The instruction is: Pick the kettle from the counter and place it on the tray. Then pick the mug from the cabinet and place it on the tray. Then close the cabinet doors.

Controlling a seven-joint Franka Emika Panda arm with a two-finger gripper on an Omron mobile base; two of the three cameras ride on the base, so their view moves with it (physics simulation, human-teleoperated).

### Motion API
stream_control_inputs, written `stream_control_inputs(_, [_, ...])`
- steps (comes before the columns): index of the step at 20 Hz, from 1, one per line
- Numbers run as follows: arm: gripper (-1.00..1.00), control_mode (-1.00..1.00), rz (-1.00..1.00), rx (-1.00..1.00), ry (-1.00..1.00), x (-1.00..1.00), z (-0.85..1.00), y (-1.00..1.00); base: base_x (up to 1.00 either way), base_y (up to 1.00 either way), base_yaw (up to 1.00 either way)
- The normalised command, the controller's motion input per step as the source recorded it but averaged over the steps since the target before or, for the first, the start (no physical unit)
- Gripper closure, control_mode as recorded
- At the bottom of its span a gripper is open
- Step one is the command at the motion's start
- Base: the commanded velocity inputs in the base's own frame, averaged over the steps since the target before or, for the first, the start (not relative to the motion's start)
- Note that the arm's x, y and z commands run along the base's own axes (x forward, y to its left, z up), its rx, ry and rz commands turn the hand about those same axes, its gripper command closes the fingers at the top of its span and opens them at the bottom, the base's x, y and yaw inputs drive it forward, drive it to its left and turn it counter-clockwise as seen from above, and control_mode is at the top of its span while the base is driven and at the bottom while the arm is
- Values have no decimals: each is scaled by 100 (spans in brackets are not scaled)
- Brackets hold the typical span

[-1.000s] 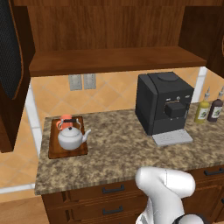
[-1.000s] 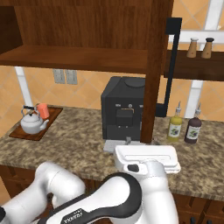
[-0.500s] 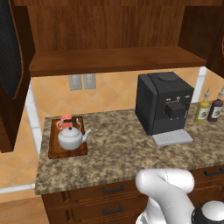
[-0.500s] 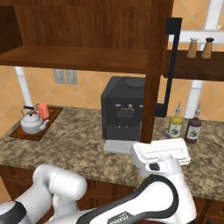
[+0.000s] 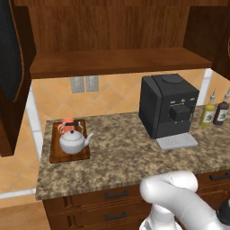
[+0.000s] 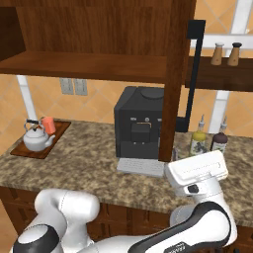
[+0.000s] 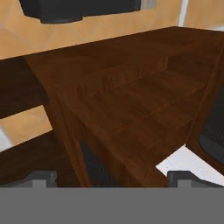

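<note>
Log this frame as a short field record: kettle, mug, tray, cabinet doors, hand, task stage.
kettle: upright on the tray
mug: on the same tray, right behind the kettle
tray: at the counter's left end
counter: also holds a black coffee machine and two bottles
cabinet doors: both open; left door, right door edge-on
hand: fingers apart, close to the right door
task stage: doors remain to close

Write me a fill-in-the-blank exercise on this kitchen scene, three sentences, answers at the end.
1. The kettle stands on the ____.
2. The orange-red mug on the tray sits right ____ the kettle, against the wall side.
3. The two bottles stand to the ____ of the black coffee machine in both base views.

Missing words: tray; behind; right
</note>
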Motion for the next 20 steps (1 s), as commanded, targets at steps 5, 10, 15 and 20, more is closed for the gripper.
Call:
stream_control_inputs(5, [-100, -100, 0, -2, -12, 15, 5, -36, 0, 0, 0])
stream_control_inputs(10, [-100, -100, 0, -24, -8, 0, 31, -15, 0, 0, 0])
stream_control_inputs(15, [-100, -100, 0, -36, -11, -19, 50, 1, 0, 0, 0])
stream_control_inputs(20, [-100, -100, 1, -38, -7, -23, 51, 47, 0, 0, 0])
